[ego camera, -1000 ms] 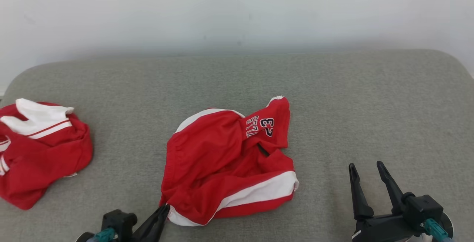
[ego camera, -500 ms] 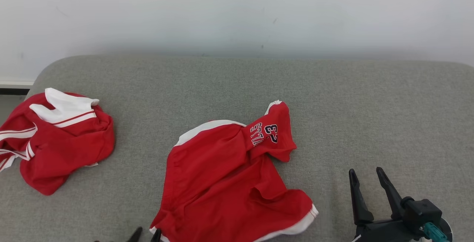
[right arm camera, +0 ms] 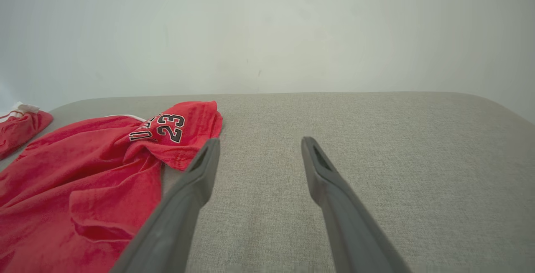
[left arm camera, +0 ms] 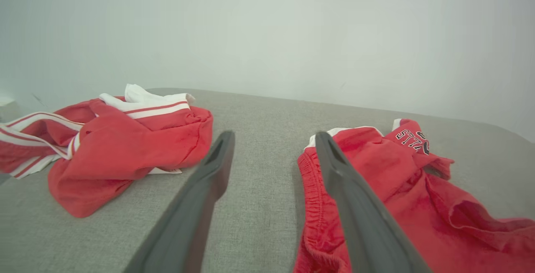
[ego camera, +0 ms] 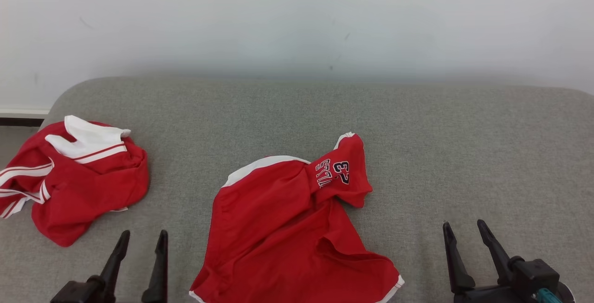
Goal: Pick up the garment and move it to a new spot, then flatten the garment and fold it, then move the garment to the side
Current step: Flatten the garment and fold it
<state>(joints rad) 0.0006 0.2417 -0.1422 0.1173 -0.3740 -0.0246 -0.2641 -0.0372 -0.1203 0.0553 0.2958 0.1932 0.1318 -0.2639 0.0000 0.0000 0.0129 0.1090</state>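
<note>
One pair of red basketball shorts (ego camera: 287, 228), white-trimmed and printed with the number 23, lies rumpled and partly spread in the middle of a grey fabric-covered table (ego camera: 441, 145), towards its front edge. Two grippers sit at the front, one on each side of the shorts. The left gripper (ego camera: 143, 240) is near the elastic waistband, jaws apart and empty. The right gripper (ego camera: 464, 228) is further from the cloth, jaws likewise spread and empty. One second garment (ego camera: 83, 182), red with white stripes, lies bunched at the table's left edge. A plain white wall (ego camera: 297, 15) rises behind.
</note>
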